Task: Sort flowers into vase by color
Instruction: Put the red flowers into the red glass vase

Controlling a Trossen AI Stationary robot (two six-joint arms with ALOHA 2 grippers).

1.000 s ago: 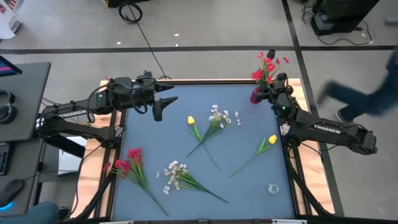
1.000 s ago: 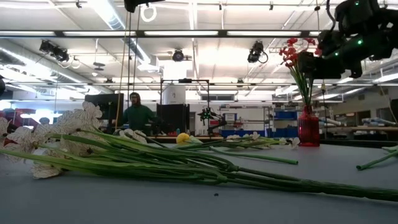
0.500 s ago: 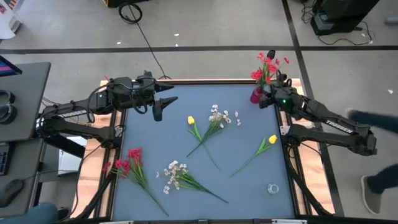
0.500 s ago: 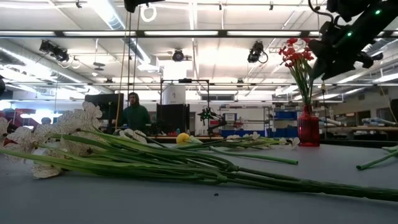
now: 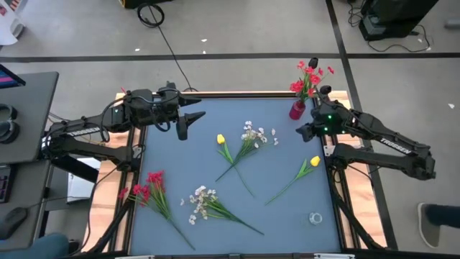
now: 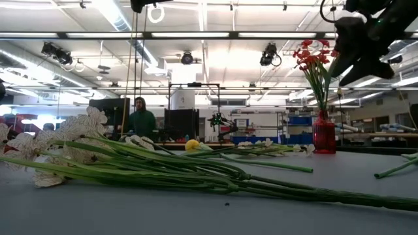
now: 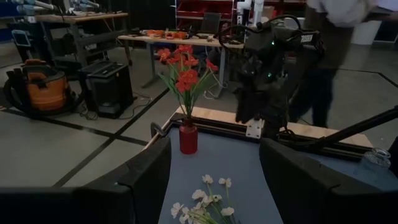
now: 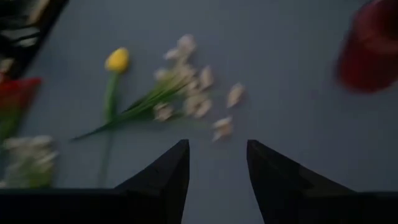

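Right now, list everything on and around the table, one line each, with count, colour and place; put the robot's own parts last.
Red vase: one, far right corner of the table, holding red flowers.
Loose red flowers: one bunch, near left edge, lying flat.
White sprays: two, one mid-table, one near the front.
Yellow tulips: two, one mid-table beside the white spray, one at the right.
Clear vase: one, near right corner.
Table: one, blue-grey top.
People: two, one in a dark top, in the room behind the table, one in a light top, beyond the right side.
Left gripper: open, empty, above the far left of the table.
Right gripper: open, empty, just in front of the red vase.
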